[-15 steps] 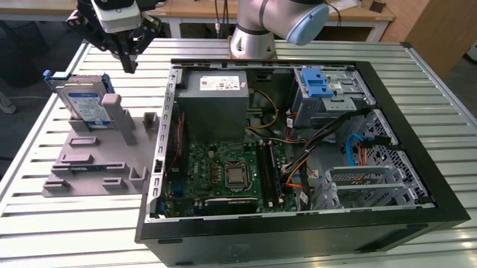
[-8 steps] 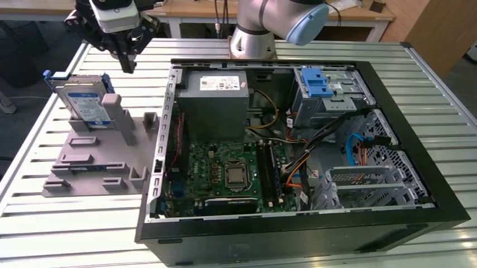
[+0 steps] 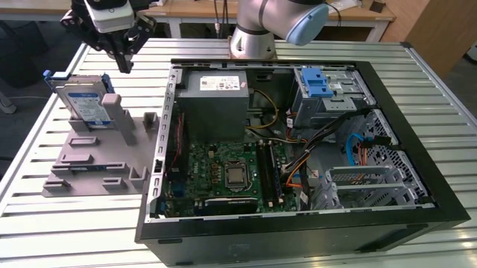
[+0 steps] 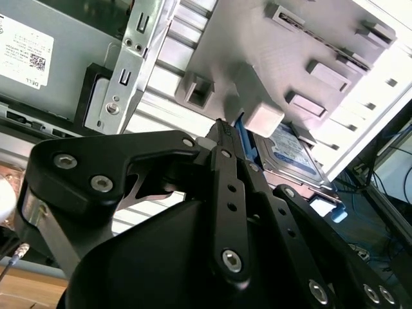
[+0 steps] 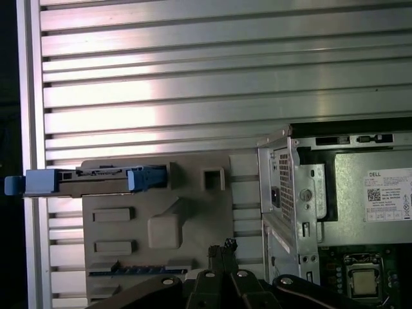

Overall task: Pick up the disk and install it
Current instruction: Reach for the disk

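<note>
The arm point(image 3: 261, 22) is cut off by the top edge of the exterior view. The gripper point(image 3: 127, 66) hangs in the upper left of that frame, its fingers drawn together on nothing, above the disk point(image 3: 84, 103) and clear of it. The disk stands on edge in a grey holder point(image 3: 97, 162) at the exterior view's left, apart from the open case point(image 3: 298, 237), with its lower end hidden in the holder's slot. In the first wrist view the disk point(image 5: 96, 180) shows edge-on, its label turned away. In the second wrist view the gripper's black links cover much of it. Inside the case, cables run beside the cage point(image 3: 328, 97) at the lower right. Everything rests on a table point(image 3: 75, 234) of ribbed metal slats. Wooden desks point(image 3: 194, 8) stand behind it, with dark floor at the far left.
</note>
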